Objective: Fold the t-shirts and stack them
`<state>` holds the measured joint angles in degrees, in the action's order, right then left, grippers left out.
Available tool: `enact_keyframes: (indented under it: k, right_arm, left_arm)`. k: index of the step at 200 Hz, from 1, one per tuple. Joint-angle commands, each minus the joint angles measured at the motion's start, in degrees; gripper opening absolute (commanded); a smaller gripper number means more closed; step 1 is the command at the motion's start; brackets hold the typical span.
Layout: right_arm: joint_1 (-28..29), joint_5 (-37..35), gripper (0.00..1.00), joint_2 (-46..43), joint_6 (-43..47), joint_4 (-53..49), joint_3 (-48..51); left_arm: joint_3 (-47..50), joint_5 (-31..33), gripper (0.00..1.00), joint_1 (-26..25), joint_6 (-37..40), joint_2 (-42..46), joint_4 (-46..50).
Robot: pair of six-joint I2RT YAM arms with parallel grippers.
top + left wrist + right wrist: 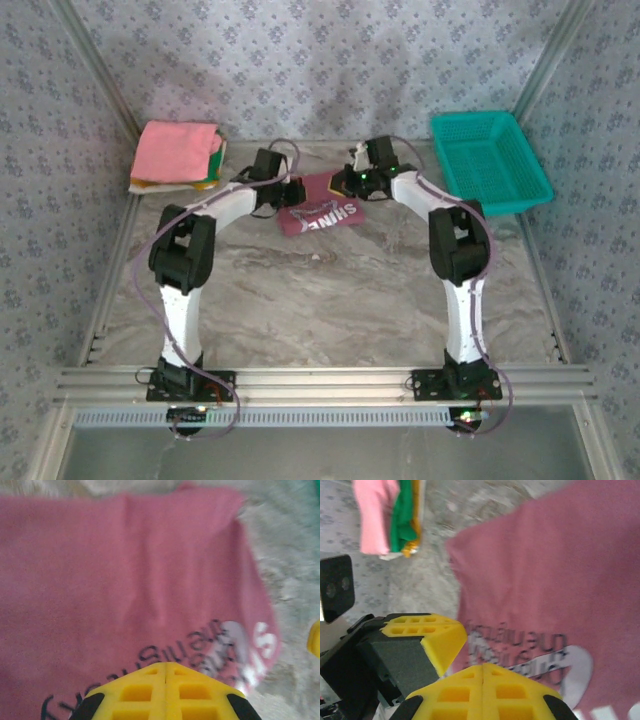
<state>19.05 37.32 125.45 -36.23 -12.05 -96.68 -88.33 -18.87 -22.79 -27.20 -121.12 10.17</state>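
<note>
lettered t-shirt (322, 213) flat on counter (320, 300), centre-back | folded stack (178, 155) back-left corner | basket (488, 160) back-right | left pincer (291, 193) at shirt's left edge, right pincer (353, 186) at its rear edge, perhaps touching

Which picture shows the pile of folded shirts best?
The top view: the whole pile sits in the far left corner, pink on top. The right wrist view catches a blurry edge with pink and green layers. The left wrist view faces the maroon shirt.

A folded maroon t-shirt (322, 214), white lettering showing, is lying toward the table's (330, 300) twelve o'clock, while the pink-topped folded stack (178, 155) is sitting at its ten o'clock.
</note>
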Motion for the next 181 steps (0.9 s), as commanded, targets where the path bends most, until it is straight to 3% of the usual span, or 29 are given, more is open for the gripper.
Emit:
enact_keyframes:
  k: [1,54,88,128,145,152,181]
  right_arm:
    - [-0.5,0.8,0.00,4.9,-1.6,1.7,-1.5]
    - [-0.3,-0.2,0.00,9.2,-3.9,5.2,3.1]
    - [0.5,-1.9,0.00,5.8,-4.1,7.2,9.6]
    - [1.2,-2.2,0.00,2.9,-6.0,9.3,14.0]
    - [1.5,-2.5,0.00,2.4,-5.9,9.0,13.7]
    - [1.6,-2.7,0.00,2.4,-5.8,8.7,13.4]
    - [1.3,-2.3,0.00,4.0,-5.8,8.5,12.3]
  left_arm:
    - [-0.4,-1.0,0.00,0.4,-2.2,-2.6,-4.0]
    - [3.7,-0.3,0.00,2.4,-4.3,-7.3,-7.2]
    - [5.2,0.5,0.00,2.7,-2.7,-2.6,-5.7]
    - [12.5,0.5,0.39,6.1,-5.2,8.0,-6.9]
    - [14.1,-2.0,0.43,9.1,-8.9,9.8,-4.7]
    - [14.5,-3.2,0.50,9.9,-9.7,9.9,-3.5]
    - [16.3,-3.4,0.60,9.3,-11.0,9.5,-1.9]
